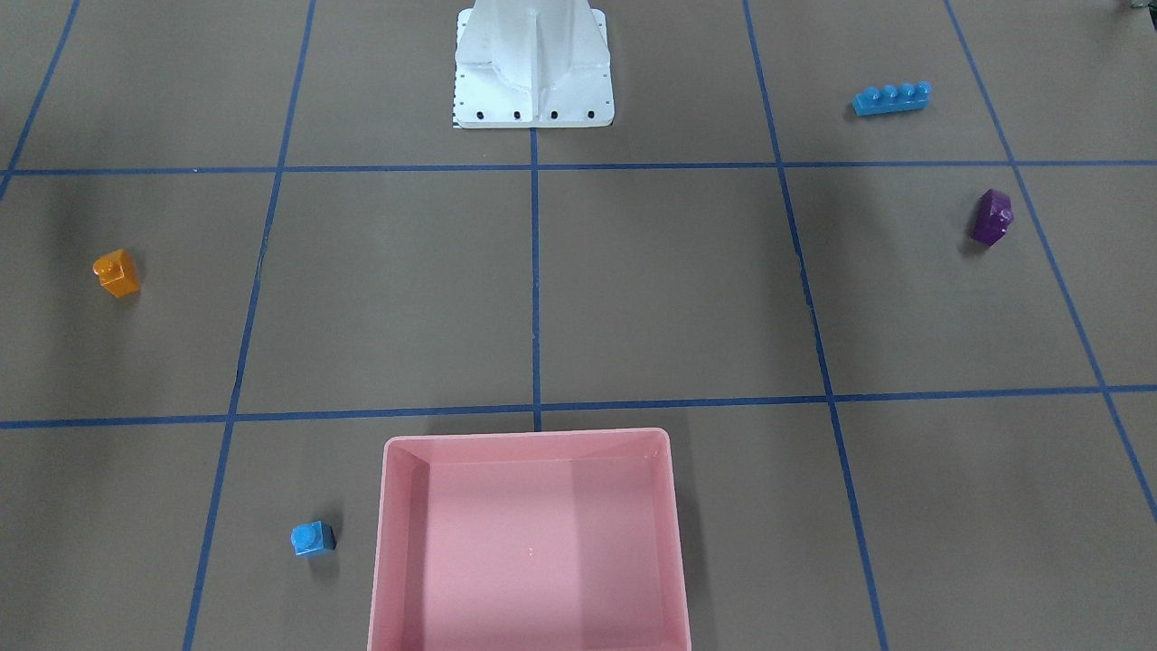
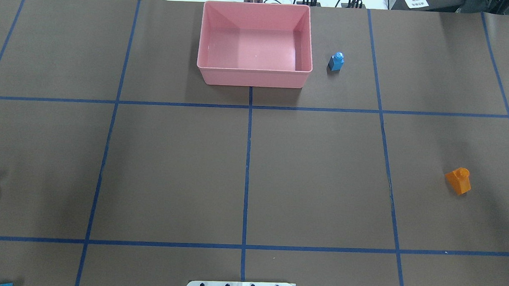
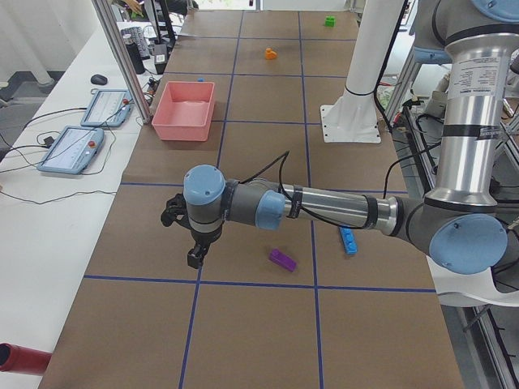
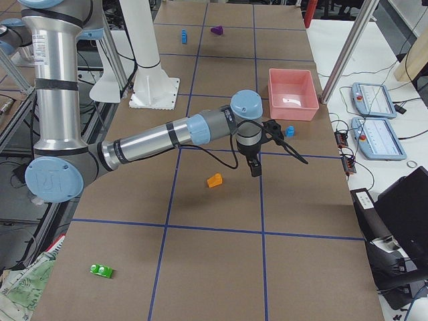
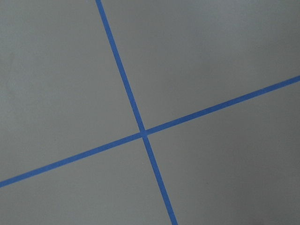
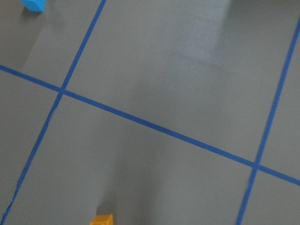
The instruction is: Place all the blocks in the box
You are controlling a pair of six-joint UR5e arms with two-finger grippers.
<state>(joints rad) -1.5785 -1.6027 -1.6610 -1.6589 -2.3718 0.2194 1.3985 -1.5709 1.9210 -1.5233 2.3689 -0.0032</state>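
Observation:
The pink box (image 1: 524, 439) (image 2: 252, 77) stands empty at the far middle of the table. A tiny blue block (image 1: 313, 539) (image 2: 336, 61) sits beside it. An orange block (image 1: 117, 273) (image 2: 459, 180) lies on my right side. On my left lie a purple block (image 1: 992, 217) (image 3: 282, 258) and a long blue bar (image 1: 891, 99) (image 3: 348, 240). A green block (image 4: 101, 270) rests far out to the right. My left gripper (image 3: 193, 256) hangs over bare table left of the purple block. My right gripper (image 4: 255, 167) hovers between the orange block (image 4: 214, 180) and the tiny blue one (image 4: 289, 131). Both are open.
The white robot base (image 1: 533, 81) is bolted at the table's near middle. Blue tape lines grid the brown surface. Two tablet-like pendants (image 3: 73, 150) and cables lie on the white side bench beyond the box, with a metal post (image 3: 122, 57) beside it.

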